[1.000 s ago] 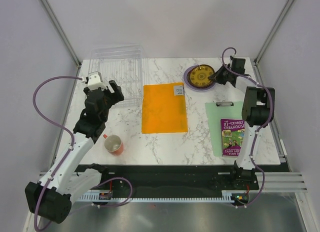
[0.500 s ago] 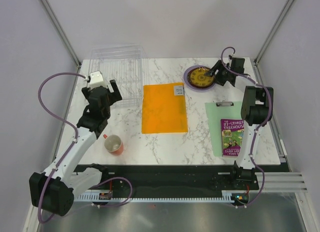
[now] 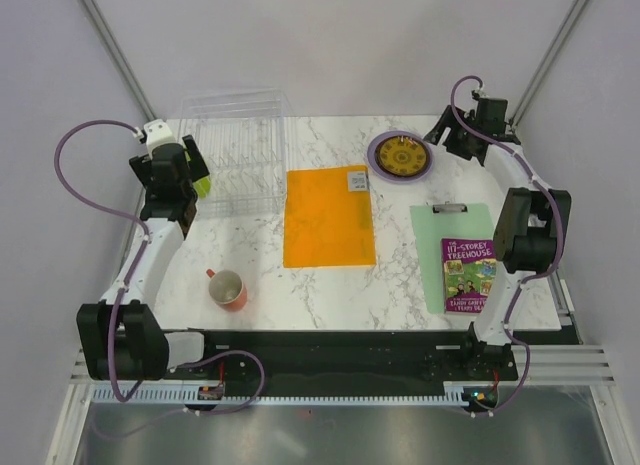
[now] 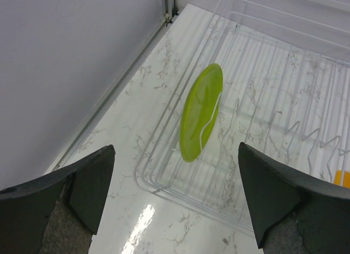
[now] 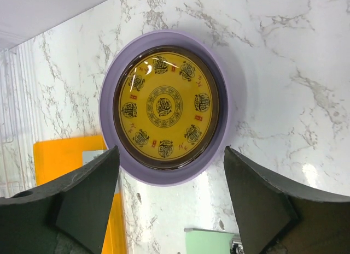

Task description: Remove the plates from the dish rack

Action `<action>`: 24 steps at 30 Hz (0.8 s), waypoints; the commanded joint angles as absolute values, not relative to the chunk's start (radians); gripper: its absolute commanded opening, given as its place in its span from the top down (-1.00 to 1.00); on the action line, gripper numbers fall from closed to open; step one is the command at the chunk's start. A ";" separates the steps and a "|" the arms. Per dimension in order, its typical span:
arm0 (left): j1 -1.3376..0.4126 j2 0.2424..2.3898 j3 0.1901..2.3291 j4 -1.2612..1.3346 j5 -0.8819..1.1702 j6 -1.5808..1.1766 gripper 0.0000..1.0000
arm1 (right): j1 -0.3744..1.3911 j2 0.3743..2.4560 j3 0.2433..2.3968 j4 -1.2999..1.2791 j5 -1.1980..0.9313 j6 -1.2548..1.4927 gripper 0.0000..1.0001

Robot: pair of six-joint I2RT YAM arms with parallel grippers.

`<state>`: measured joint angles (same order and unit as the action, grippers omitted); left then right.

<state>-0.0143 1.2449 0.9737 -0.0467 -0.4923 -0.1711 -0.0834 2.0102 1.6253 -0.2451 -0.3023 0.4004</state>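
A lime green plate (image 4: pixel 201 113) stands on edge in the clear dish rack (image 4: pixel 284 101), near its left end. My left gripper (image 4: pixel 175 155) hangs open above and in front of it, nothing between its fingers. From above, that gripper (image 3: pixel 183 177) is at the rack's (image 3: pixel 240 145) left side, hiding most of the green plate (image 3: pixel 204 186). At the back right, a yellow patterned plate (image 5: pixel 165 106) lies stacked on a large lavender plate (image 5: pixel 109 109), with a dark rim showing between them. My right gripper (image 5: pixel 170 153) is open above the table, just right of the stack, touching nothing.
An orange folder (image 3: pixel 328 217) lies in the middle of the marble table, just right of the rack. A red mug (image 3: pixel 228 289) stands near the front left. A green clipboard (image 3: pixel 432 235) with a purple book (image 3: pixel 468 275) on it lies at the right.
The right gripper opened, let go of the yellow plate and drew back to the right. The left arm swung left and back to the rack's left end, its jaws opening wider.
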 commanded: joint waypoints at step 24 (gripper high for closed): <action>0.101 1.739 1.262 0.066 -0.319 -0.138 -0.31 | -0.077 1.713 1.252 -0.189 -0.334 0.353 -0.61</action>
